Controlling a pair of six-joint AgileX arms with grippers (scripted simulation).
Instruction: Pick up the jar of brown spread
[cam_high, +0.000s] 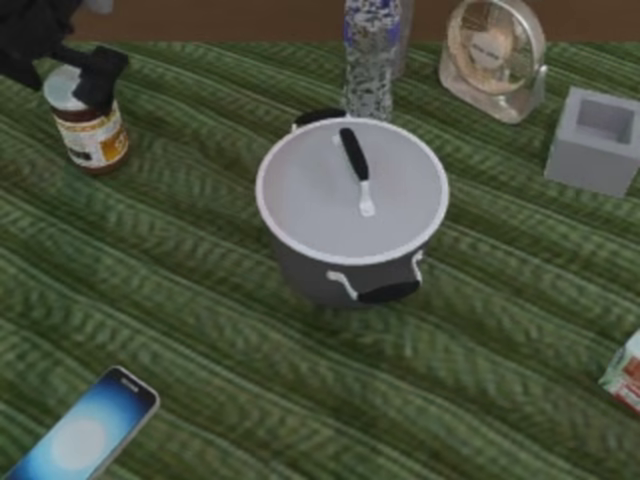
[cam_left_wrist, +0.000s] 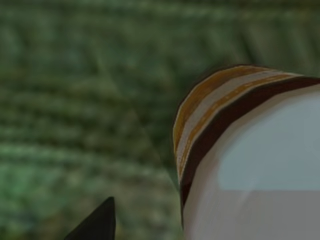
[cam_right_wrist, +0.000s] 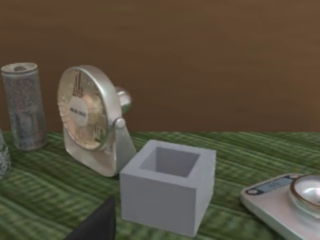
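Top view shows the jar of brown spread (cam_high: 88, 125) standing upright at the far left of the green surface (cam_high: 200, 330), well apart from the grey pot (cam_high: 350, 210) in the middle. My left gripper (cam_high: 78, 72) sits right over the jar's white lid, with a dark finger (cam_high: 100, 75) across the lid's right side. I cannot tell from this angle whether the fingers are clenched on the jar or only spread around it. In the left wrist view the jar fills the frame very close, its lid (cam_left_wrist: 270, 165) and striped label edge (cam_left_wrist: 210, 105) plain to see, with one dark fingertip (cam_left_wrist: 97, 222) beside it and apart from it.

To my eye the step in hand is the grasp itself: the reach looks finished and the jar rests on the surface, not yet lifted. The next move, I would judge, calls for a firm squeeze on the jar's sides just under the lid, then a straight rise that keeps it upright.

My right arm is parked off to the right, its camera facing the fan (cam_right_wrist: 92, 117) and the grey box (cam_right_wrist: 167, 192); its own grip cannot be told either.
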